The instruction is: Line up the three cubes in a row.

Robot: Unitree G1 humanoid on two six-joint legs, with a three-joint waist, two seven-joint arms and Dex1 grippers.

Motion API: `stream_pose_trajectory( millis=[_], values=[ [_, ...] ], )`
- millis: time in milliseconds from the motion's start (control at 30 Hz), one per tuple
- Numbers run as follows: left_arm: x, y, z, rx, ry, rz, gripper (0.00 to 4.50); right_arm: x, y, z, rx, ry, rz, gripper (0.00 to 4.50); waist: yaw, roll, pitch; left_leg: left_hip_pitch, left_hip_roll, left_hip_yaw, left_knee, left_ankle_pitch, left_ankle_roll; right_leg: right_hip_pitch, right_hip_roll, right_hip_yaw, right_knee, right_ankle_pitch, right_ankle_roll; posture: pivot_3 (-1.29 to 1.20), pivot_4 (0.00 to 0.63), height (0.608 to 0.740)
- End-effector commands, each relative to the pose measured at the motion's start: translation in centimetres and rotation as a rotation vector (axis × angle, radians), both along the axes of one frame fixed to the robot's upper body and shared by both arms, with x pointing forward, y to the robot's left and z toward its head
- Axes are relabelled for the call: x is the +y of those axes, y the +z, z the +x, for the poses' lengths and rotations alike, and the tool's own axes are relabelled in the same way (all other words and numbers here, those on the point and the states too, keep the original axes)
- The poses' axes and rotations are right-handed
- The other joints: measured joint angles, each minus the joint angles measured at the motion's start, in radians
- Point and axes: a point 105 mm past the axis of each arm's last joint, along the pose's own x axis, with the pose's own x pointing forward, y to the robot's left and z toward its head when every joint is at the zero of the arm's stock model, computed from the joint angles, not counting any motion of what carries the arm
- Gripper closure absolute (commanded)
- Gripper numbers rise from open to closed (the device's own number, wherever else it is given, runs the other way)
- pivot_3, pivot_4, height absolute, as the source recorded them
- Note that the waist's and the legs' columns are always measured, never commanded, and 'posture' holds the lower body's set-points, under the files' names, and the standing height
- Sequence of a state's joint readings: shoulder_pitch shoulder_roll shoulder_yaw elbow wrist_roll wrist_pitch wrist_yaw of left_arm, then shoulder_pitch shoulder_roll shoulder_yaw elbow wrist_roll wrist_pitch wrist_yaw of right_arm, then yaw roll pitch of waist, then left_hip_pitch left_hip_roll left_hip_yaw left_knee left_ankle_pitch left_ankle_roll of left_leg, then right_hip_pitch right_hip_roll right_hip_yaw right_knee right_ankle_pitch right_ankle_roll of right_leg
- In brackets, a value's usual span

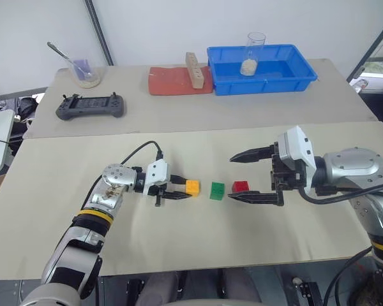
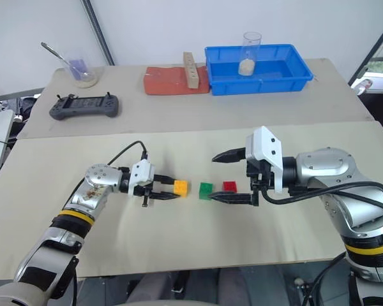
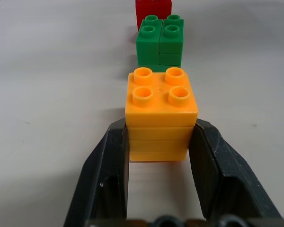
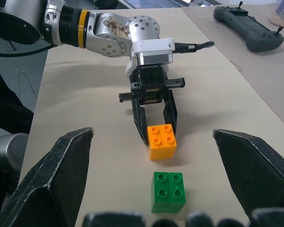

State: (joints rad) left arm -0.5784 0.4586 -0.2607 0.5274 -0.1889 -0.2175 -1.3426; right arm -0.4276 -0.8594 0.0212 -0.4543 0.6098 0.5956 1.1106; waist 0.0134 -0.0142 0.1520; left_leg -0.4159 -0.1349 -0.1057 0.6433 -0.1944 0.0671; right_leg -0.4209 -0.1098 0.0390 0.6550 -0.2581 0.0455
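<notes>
The left tool (image 1: 180, 193) pinches the orange-yellow cube (image 1: 192, 187) on the bench (image 1: 179, 242), while the right tool (image 1: 250, 176), spread wide and empty, hovers above the red cube (image 1: 240, 187), the green cube (image 1: 217, 190) sitting between them in a row.

The tabletop (image 1: 179, 236) is being viewed from above by both eye views; the orange-yellow cube (image 3: 161, 113) is being framed from opposite sides by both wrist views.

Silver arms, yellow-black wrist bands, white hand housings (black cables, fingers).
</notes>
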Motion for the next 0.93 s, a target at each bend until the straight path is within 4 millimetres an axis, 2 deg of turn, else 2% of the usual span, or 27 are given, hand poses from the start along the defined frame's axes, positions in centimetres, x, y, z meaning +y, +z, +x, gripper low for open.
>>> stream_pose_trajectory(
  millis=[33,167,200,333,500,633,767,933],
  values=[
    [0.0,0.3,0.4,-0.024,0.0,0.008,2.19,0.0,0.9,0.0,-0.035,0.003,-0.004,0.0,0.0,0.0,0.0,0.0,0.0,0.0,0.0,0.0,0.0,0.0,0.0,0.0,0.0,0.0,0.0,0.0,0.15,0.74],
    [0.1,0.4,0.5,-0.008,0.002,0.005,0.33,0.1,1.0,-0.1,-0.028,0.003,-0.004,0.0,-0.002,0.0,0.0,0.0,0.0,0.0,0.0,0.0,0.0,-0.001,0.001,0.0,0.001,0.0,0.0,0.0,0.15,0.74],
    [0.2,0.5,0.5,-0.01,0.002,0.007,0.1,0.1,1.0,-0.1,-0.028,0.002,-0.005,0.0,-0.002,0.0,0.0,0.0,0.0,0.0,0.0,0.0,0.0,-0.001,0.001,0.0,0.001,0.0,0.0,0.0,0.15,0.74],
    [1.1,1.5,0.5,-0.035,0.026,0.004,0.1,-0.4,0.9,0.1,-0.029,-0.02,-0.011,0.0,-0.002,0.0,0.0,0.0,0.0,0.0,0.0,0.0,0.0,-0.001,0.001,0.0,0.001,0.0,0.0,0.0,0.15,0.74],
    [4.7,5.3,-0.6,-0.094,0.124,0.025,0.1,-3.0,0.7,0.6,-0.038,-0.114,-0.036,0.0,-0.008,0.0,0.0,0.0,0.001,0.0,0.0,-0.001,0.0,-0.001,0.0,0.001,0.001,0.0,0.0,0.0,0.15,0.74],
    [7.6,8.7,-1.4,-0.155,0.284,0.061,0.1,-5.4,0.7,1.0,-0.064,-0.19,-0.037,0.0,-0.008,0.0,0.0,0.0,0.001,0.0,-0.001,-0.001,0.0,-0.001,0.002,0.001,0.001,0.0,0.0,0.0,0.15,0.74],
    [9.6,9.4,-1.9,-0.197,0.384,0.115,0.1,-7.1,-0.3,1.5,-0.054,-0.239,-0.052,0.0,-0.002,0.001,0.0,0.002,0.001,0.001,0.0,-0.001,0.0,0.0,0.002,0.001,0.001,0.0,0.0,0.0,0.15,0.74],
    [8.9,9.5,-1.8,-0.167,0.391,0.089,0.1,-7.6,-0.7,2.6,-0.071,-0.274,-0.041,0.0,0.001,0.001,0.001,0.001,0.001,0.001,0.0,0.0,0.0,0.0,0.001,0.001,0.0,0.0,0.0,0.0,0.15,0.74]
  ],
)
